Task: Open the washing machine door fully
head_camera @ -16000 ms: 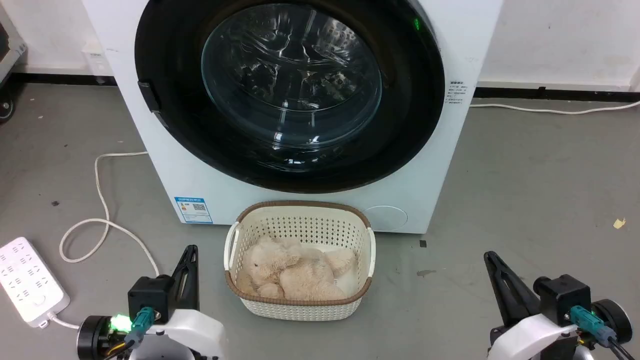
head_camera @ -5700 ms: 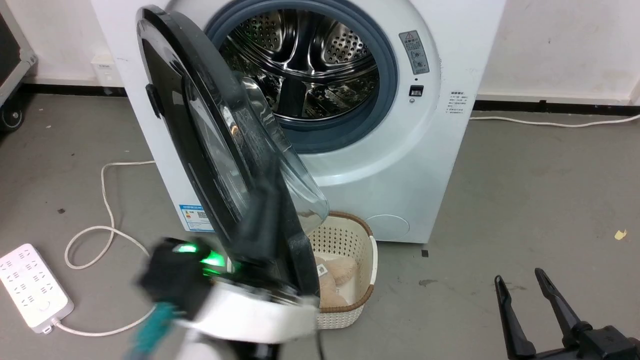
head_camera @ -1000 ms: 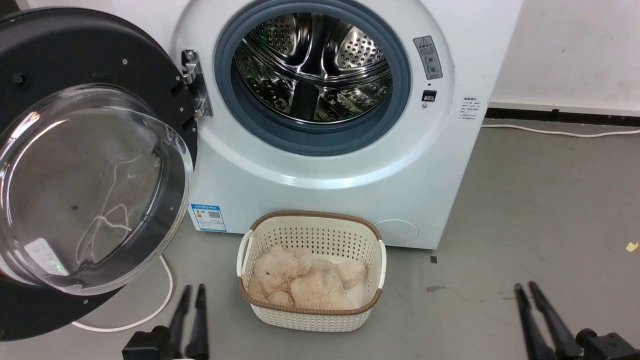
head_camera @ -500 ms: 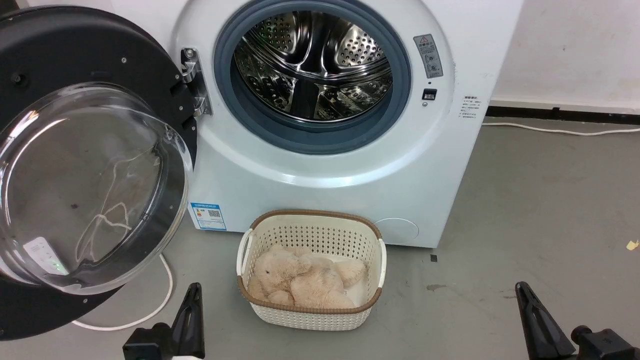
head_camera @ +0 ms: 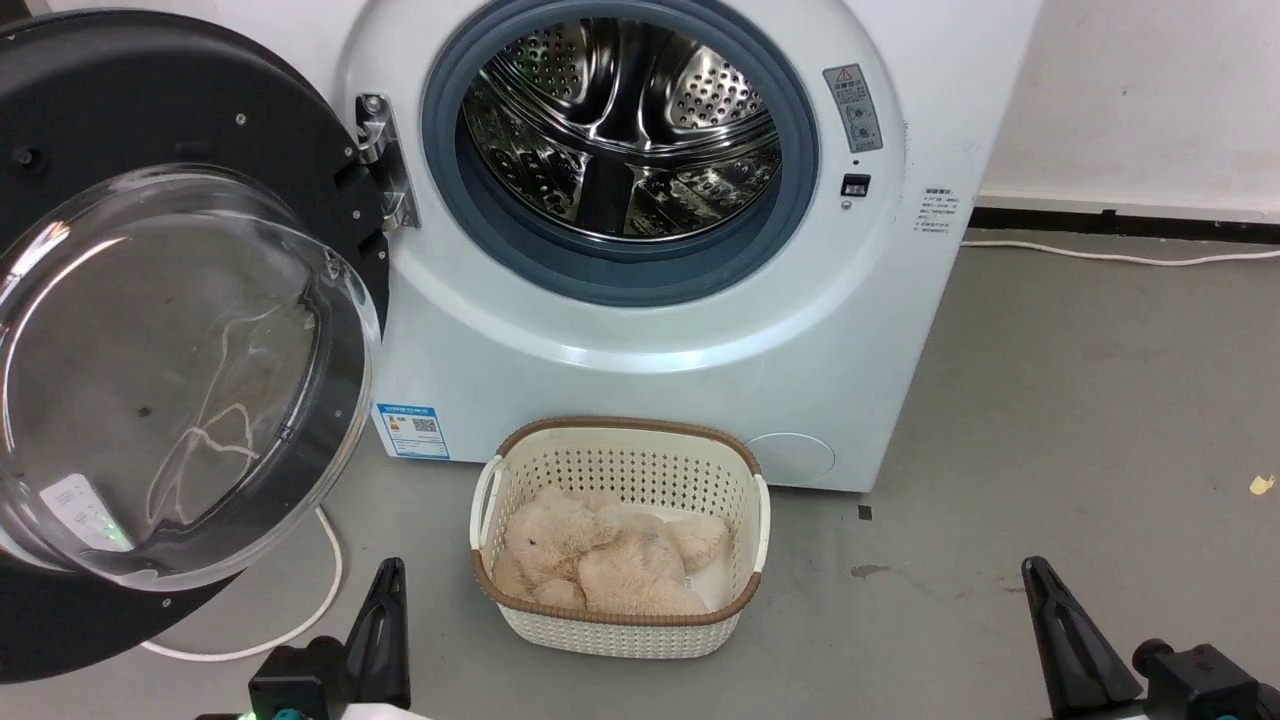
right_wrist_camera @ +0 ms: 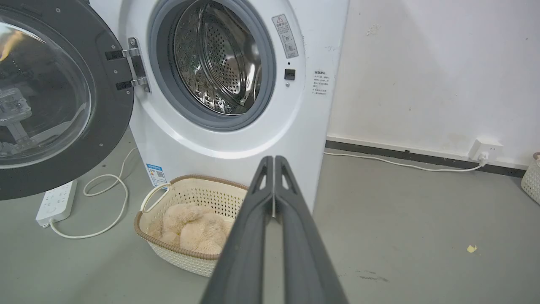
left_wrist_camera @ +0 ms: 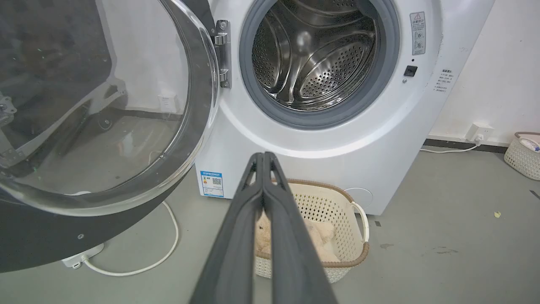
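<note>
Door [head_camera: 150, 110] stands wide open, hinged out left of the machine [head_camera: 650, 340], drum [head_camera: 620, 130] fully exposed. Left end effector [head_camera: 390, 578] & right end effector [head_camera: 1035, 575] are both pinched together, empty, low at the near edge. Looks done to me. If you want more swing, nudge the black rim [head_camera: 60, 630] w/ the left one, not the glass [head_camera: 180, 380], and stay clear of the basket [head_camera: 620, 428].

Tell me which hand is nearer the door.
Left. The left hand sits just off the lower rim of the door; the right hand is far off, beyond the basket.
</note>
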Robot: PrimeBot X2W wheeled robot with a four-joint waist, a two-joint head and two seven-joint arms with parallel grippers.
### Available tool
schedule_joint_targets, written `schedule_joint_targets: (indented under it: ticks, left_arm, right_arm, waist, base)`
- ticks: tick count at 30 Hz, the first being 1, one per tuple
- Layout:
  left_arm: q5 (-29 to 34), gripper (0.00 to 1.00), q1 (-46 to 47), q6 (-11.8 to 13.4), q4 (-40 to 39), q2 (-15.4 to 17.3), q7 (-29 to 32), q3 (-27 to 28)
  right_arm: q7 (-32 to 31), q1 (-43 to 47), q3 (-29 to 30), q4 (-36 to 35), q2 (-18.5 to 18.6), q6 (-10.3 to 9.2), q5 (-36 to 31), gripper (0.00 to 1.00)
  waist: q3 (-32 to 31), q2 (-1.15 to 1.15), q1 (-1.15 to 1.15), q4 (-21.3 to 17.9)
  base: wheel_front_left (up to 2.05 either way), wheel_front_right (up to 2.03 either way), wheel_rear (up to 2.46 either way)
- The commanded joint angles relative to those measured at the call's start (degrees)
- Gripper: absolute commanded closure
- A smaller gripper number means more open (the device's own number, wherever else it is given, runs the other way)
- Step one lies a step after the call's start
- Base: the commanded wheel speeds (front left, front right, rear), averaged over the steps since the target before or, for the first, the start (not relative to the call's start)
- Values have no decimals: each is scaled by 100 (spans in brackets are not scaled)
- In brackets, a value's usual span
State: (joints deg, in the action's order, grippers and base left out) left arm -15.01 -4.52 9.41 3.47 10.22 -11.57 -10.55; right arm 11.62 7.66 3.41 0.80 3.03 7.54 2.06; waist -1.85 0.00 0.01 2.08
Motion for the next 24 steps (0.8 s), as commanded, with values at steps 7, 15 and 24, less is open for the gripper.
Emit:
schedule_joint_targets:
  ticks: [7, 15, 24]
  left_arm:
    - [166, 100, 107, -91, -54, -72, 115, 104]
    - [286, 100, 138, -167, -80, -132, 208, 189]
    - [421, 100, 173, -253, -110, -199, 314, 285]
  right_arm:
    - [-115, -136, -35, -21, -4, -2, -40, 100]
    - [-209, -192, -62, -27, -5, -2, -55, 100]
    - [-315, -256, -93, -33, -6, -2, -72, 100]
  waist:
    - [15, 0, 0, -16]
    - [30, 0, 0, -34]
    - [47, 0, 0, -53]
  base:
    - [0, 0, 0]
    - [0, 0, 0]
    - [0, 0, 0]
